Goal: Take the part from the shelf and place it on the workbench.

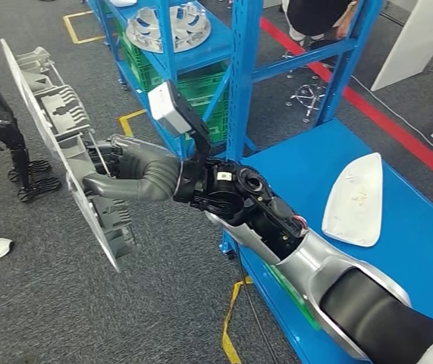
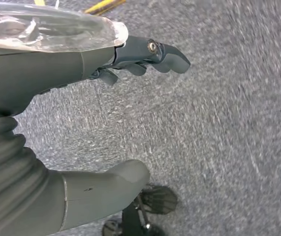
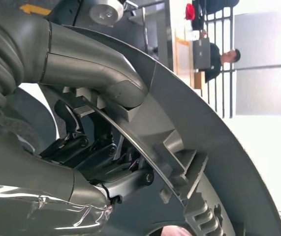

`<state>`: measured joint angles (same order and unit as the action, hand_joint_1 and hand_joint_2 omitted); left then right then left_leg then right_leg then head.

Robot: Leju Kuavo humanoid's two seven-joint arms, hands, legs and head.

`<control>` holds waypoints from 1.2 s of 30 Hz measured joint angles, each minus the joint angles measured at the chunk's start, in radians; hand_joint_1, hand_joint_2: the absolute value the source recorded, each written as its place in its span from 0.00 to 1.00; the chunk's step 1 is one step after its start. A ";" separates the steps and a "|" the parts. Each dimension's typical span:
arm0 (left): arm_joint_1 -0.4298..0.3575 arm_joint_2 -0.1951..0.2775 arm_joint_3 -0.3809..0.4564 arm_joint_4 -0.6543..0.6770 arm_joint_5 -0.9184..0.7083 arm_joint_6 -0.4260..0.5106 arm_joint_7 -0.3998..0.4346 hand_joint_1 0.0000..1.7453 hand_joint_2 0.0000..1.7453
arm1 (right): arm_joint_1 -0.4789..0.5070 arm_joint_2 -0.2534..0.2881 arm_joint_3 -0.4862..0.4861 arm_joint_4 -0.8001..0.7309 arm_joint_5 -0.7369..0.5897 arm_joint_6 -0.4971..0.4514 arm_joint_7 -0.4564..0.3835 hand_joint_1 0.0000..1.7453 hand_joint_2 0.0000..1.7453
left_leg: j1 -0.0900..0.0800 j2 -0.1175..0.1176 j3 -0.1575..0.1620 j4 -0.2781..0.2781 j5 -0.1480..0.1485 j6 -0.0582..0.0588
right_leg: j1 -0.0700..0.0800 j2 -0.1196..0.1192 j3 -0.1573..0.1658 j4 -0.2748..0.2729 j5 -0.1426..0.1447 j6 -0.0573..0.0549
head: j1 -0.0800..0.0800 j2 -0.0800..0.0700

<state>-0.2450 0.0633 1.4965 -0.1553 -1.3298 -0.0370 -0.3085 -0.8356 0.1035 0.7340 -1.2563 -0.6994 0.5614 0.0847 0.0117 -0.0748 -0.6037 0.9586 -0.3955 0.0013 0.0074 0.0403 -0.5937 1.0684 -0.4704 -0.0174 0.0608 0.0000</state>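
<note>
Part: grey ribbed panel, hanging tilted over the carpet, left of the shelf.
Right hand: clamping the part (thumb pressing its ribbed face, fingers behind the rim).
Shelf: blue uprights, holding green crates and round castings.
Near shelf level: blue top, bearing a white shell.
Left hand: hanging over carpet, fingers apart, holding nothing.
</note>
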 joint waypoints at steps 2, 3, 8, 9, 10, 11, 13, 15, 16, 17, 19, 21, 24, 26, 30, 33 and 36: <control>0.000 -0.002 0.000 0.000 0.002 0.000 -0.001 0.00 1.00 | -0.002 0.000 0.000 -0.003 -0.001 0.000 0.000 1.00 1.00 | 0.004 -0.017 -0.005 0.001 0.003 -0.006 | 0.003 0.028 0.040 -0.087 0.026 -0.007 | 0.001 0.000; 0.001 -0.003 0.000 0.000 0.003 0.000 -0.001 0.00 1.00 | -0.002 -0.001 0.000 -0.003 -0.001 -0.001 0.000 1.00 1.00 | 0.005 -0.026 -0.009 -0.001 0.006 -0.012 | 0.004 0.027 0.046 -0.098 0.023 -0.007 | 0.002 0.000; 0.003 -0.003 0.000 0.000 0.008 -0.002 -0.001 0.00 1.00 | -0.003 0.000 0.000 -0.010 -0.001 -0.001 0.000 1.00 1.00 | 0.002 0.030 -0.065 0.106 -0.054 -0.034 | -0.005 -0.028 0.071 -0.138 0.041 -0.016 | -0.012 0.000; 0.002 -0.003 0.000 0.000 0.012 -0.005 -0.001 0.00 1.00 | -0.003 0.000 0.000 -0.010 -0.001 -0.001 0.000 1.00 1.00 | 0.002 0.047 -0.100 0.177 -0.087 -0.038 | -0.004 -0.039 0.071 -0.140 0.042 -0.018 | -0.018 0.000; 0.002 -0.002 0.001 0.000 0.016 -0.011 -0.001 0.00 1.00 | -0.001 -0.001 0.000 -0.010 0.000 -0.001 -0.001 1.00 1.00 | 0.005 0.056 -0.133 0.243 -0.111 -0.043 | -0.005 -0.051 0.069 -0.139 0.042 -0.018 | -0.023 0.000; 0.003 -0.002 0.002 0.000 0.021 -0.018 -0.001 0.00 1.00 | 0.001 -0.001 0.000 -0.010 0.000 0.000 -0.001 1.00 1.00 | 0.009 0.061 -0.152 0.281 -0.119 -0.048 | -0.005 -0.062 0.068 -0.139 0.041 -0.018 | -0.027 0.000; 0.006 -0.002 0.006 0.000 0.031 -0.030 -0.003 0.00 1.00 | 0.003 -0.001 0.001 -0.010 0.000 0.002 -0.001 1.00 1.00 | 0.018 0.073 -0.126 0.235 -0.082 -0.057 | -0.006 -0.082 0.067 -0.136 0.038 -0.014 | -0.035 0.000; 0.005 -0.001 0.009 0.000 0.038 -0.036 -0.006 0.00 1.00 | 0.003 -0.001 0.001 -0.010 0.001 0.004 -0.003 1.00 1.00 | 0.024 0.093 -0.045 0.090 -0.024 -0.065 | -0.007 -0.095 0.064 -0.128 0.031 -0.002 | -0.040 0.000; 0.005 -0.001 0.010 0.000 0.041 -0.038 -0.008 0.00 1.00 | 0.002 -0.001 0.000 -0.011 0.001 0.005 -0.004 1.00 1.00 | 0.024 0.097 -0.015 0.035 -0.008 -0.063 | -0.006 -0.100 0.063 -0.122 0.026 0.005 | -0.040 0.000; 0.006 -0.001 0.012 0.000 0.044 -0.038 -0.011 0.00 1.00 | 0.002 -0.002 0.000 -0.011 0.002 0.006 -0.006 1.00 1.00 | 0.023 0.098 0.001 0.007 -0.003 -0.057 | -0.003 -0.103 0.062 -0.118 0.022 0.011 | -0.038 0.000; 0.010 -0.001 0.017 0.000 0.056 -0.039 -0.016 0.00 1.00 | 0.002 -0.003 -0.001 -0.012 0.002 0.010 -0.007 1.00 1.00 | 0.022 0.091 0.005 -0.002 -0.005 -0.044 | 0.000 -0.106 0.064 -0.116 0.012 0.004 | -0.030 0.000; 0.013 0.000 0.022 0.000 0.079 -0.039 -0.024 0.00 1.00 | 0.002 -0.004 -0.001 -0.012 0.003 0.013 -0.009 1.00 1.00 | 0.021 0.091 0.016 -0.015 -0.002 -0.038 | 0.001 -0.104 0.075 -0.131 0.013 -0.021 | -0.021 0.000; 0.013 0.000 0.024 0.000 0.112 -0.033 -0.048 0.00 1.00 | 0.002 -0.004 -0.001 -0.012 0.002 0.015 -0.010 1.00 1.00 | 0.018 0.091 0.054 -0.074 0.017 -0.025 | 0.002 -0.104 0.119 -0.203 0.046 -0.022 | -0.013 0.000; 0.014 -0.001 0.024 0.000 0.121 -0.025 -0.069 0.00 1.00 | 0.003 -0.004 -0.001 -0.012 0.002 0.015 -0.010 1.00 1.00 | 0.018 0.092 0.091 -0.134 0.040 -0.020 | 0.001 -0.103 0.161 -0.275 0.077 -0.008 | -0.009 0.000; 0.014 -0.002 0.024 0.000 0.125 -0.003 -0.099 0.00 1.00 | 0.003 -0.005 -0.001 -0.013 0.002 0.007 -0.009 1.00 1.00 | 0.017 0.092 0.174 -0.272 0.094 -0.016 | -0.002 -0.103 0.254 -0.436 0.143 0.020 | -0.003 0.000; 0.015 -0.002 0.024 0.000 0.124 0.007 -0.108 0.00 1.00 | 0.006 -0.006 -0.001 -0.014 0.002 0.000 -0.007 1.00 1.00 | 0.016 0.092 0.238 -0.379 0.136 -0.016 | -0.004 -0.103 0.325 -0.558 0.194 0.031 | -0.001 0.000; 0.016 -0.001 0.024 0.000 0.122 -0.003 -0.104 0.00 1.00 | 0.015 -0.008 -0.001 -0.019 0.002 -0.004 -0.005 1.00 1.00 | 0.014 0.092 0.303 -0.488 0.180 -0.017 | -0.006 -0.102 0.398 -0.684 0.246 0.035 | -0.001 0.000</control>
<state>-0.2288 0.0625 1.5209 -0.1553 -1.2076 -0.0397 -0.4124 -0.8207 0.0957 0.7333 -1.2754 -0.6973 0.5571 0.0794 0.0260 0.0170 -0.3004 0.4703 -0.2158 -0.0155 0.0018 -0.0620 -0.1955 0.3843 -0.2244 0.0180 0.0600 0.0000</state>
